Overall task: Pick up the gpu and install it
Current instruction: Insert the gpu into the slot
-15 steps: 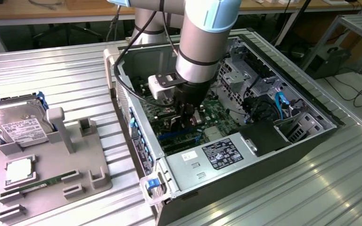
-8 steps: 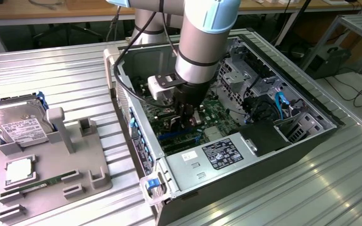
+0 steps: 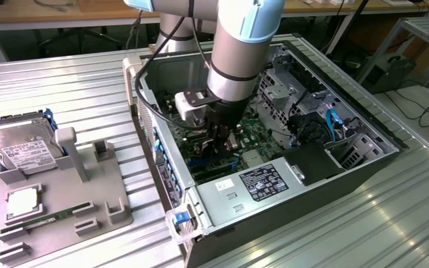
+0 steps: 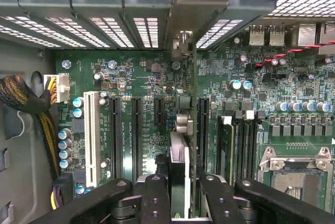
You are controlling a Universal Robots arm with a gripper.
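One arm is lowered into the open computer case [image 3: 363, 146] at the centre of the exterior view, its gripper [image 3: 220, 146] sunk among the parts just above the green motherboard [image 3: 256, 144]. In the wrist view the gripper [image 4: 178, 195] is seen at the bottom centre of the frame, its black fingers [image 4: 153, 199] partly closed on the gpu [image 4: 183, 153], which is held edge-on so that only its thin dark edge and a pale part run up the middle of the picture. The card is kept upright and parallel to the long black slots [image 4: 137, 137], presumably so that its lower edge can be met by one of them; its metal bracket [image 4: 194, 1] reaches to the slotted rear wall at the top centre of the frame, where a vacant opening appears to be lined up with it. Whether the card is already seated in a slot cannot be told. Outside the case, at the lower left of the exterior view, a grey tray [image 3: 110, 209] is seen with a hard drive [image 3: 17, 145] standing in it and a green memory stick [image 3: 47, 219] standing on edge, both untouched
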